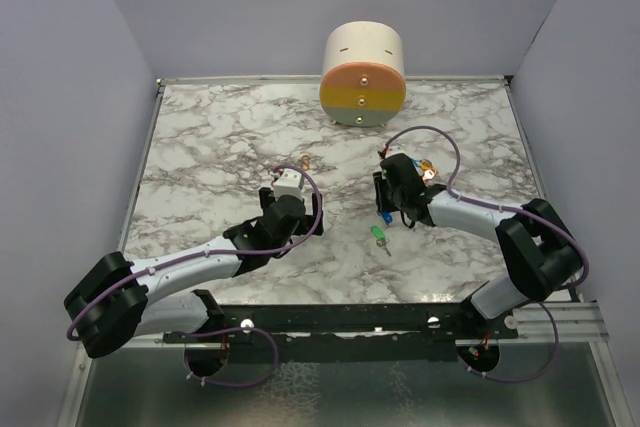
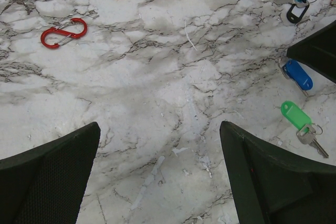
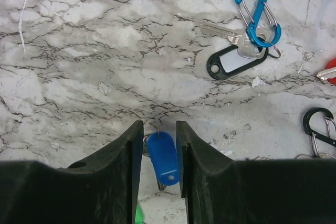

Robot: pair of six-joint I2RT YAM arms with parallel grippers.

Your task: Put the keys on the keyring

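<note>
**Straddling the blue key**

Brackets the blue key (image 3: 161, 156), flat on the table (image 3: 79, 51), closely with the right gripper (image 3: 158, 129); cannot tell whether squeezed or merely straddled. Holds the left gripper (image 2: 160, 145) spread wide, empty. Probably light, stiff, slick plastic: pinch across the head's long edges.

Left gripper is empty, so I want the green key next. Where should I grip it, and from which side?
Pinch the green key across its plastic tag's long edges, coming straight down from above. It lies flat on the table, and the tag looks bulkier than the thin blade.
</note>
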